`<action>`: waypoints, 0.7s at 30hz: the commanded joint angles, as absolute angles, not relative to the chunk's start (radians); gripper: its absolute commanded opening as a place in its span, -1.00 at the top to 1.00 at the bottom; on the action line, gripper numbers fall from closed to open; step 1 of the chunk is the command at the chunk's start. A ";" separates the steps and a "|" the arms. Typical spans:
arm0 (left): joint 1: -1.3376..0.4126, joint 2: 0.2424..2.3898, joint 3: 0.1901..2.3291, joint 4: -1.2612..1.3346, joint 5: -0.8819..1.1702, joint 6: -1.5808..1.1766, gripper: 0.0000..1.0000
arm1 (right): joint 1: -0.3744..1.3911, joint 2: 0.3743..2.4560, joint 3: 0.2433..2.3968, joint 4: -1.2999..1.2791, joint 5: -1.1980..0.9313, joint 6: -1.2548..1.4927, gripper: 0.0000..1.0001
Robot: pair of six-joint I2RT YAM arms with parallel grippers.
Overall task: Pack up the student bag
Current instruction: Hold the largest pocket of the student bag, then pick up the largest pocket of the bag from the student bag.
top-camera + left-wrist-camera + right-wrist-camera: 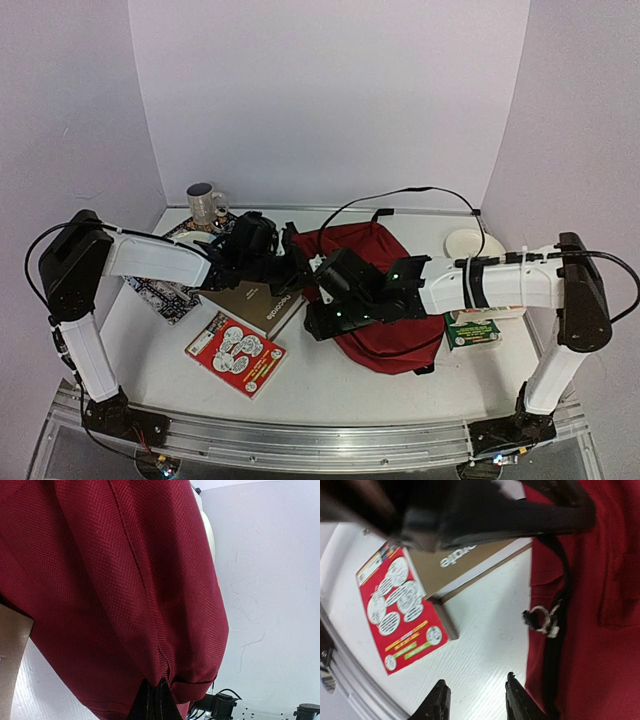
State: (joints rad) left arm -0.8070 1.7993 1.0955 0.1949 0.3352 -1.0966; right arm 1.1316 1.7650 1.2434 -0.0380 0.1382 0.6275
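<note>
The student bag [392,337] is a dark red backpack lying in the middle of the table. My left gripper [302,268] is at its left edge. In the left wrist view the red fabric [115,580] fills most of the frame and the gripper [156,700] is shut on a fold of it. My right gripper [322,316] is at the bag's near left side. In the right wrist view it [477,700] is open and empty over bare table, just left of the bag's edge [600,580] and its black zip with a ring pull [542,620].
A brown notebook [255,300] and a red booklet [235,352] lie left of the bag, both also in the right wrist view [470,565] [400,610]. A patterned book [165,292] and mug [205,203] are back left. A white bowl [472,243] and green box [472,330] are right.
</note>
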 commanded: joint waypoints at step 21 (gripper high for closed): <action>-0.873 1.693 1.098 0.314 0.264 -1.112 1.00 | 1.030 1.769 1.187 0.094 0.383 0.695 0.53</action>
